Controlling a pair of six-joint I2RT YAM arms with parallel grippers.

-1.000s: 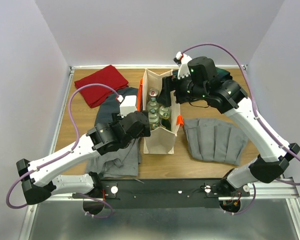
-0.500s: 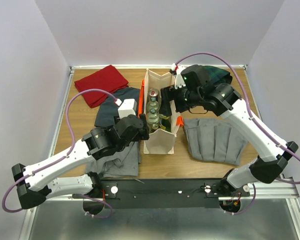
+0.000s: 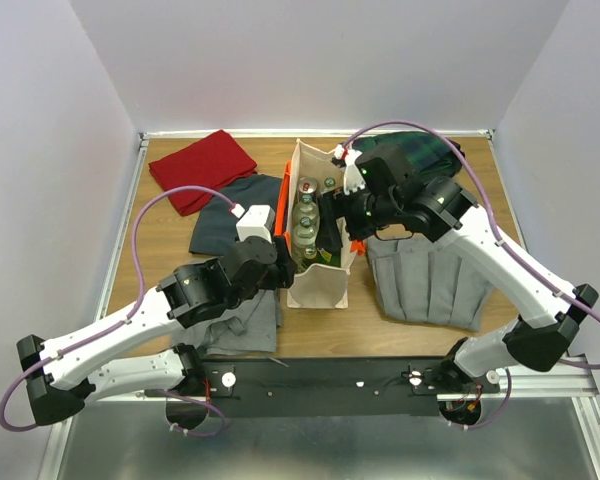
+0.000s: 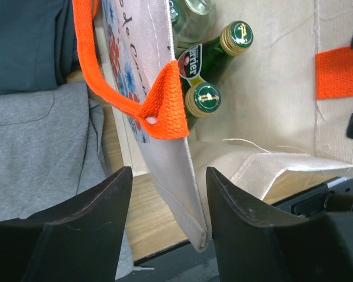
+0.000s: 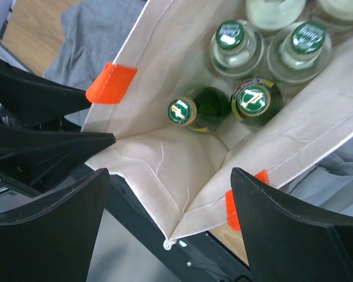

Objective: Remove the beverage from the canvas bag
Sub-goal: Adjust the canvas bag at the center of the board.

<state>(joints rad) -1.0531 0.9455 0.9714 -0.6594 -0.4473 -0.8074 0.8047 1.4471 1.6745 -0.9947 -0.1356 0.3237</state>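
Note:
The canvas bag (image 3: 320, 285) stands upright mid-table, beige with an orange handle (image 4: 165, 106). Inside it stand several bottles (image 3: 305, 215): two green ones with gold caps (image 5: 182, 110) (image 5: 252, 98) at the near end, and clear ones (image 5: 229, 35) behind them. My left gripper (image 4: 169, 171) straddles the bag's left wall near its near corner. The cloth rests against the right finger, with a gap to the left finger. My right gripper (image 5: 169, 173) hangs wide open over the bag's near end, above the green bottles, holding nothing.
A red cloth (image 3: 202, 165) lies back left, with a dark blue-grey garment (image 3: 230, 210) beside the bag. A grey pleated garment (image 3: 430, 280) lies to the bag's right, and a dark green cloth (image 3: 420, 150) is back right. The black rail (image 3: 360, 380) runs along the near edge.
The left gripper has slid onto the bag's left wall, its jaws narrowing. The right gripper has come nearer and lower over the bag's mouth.

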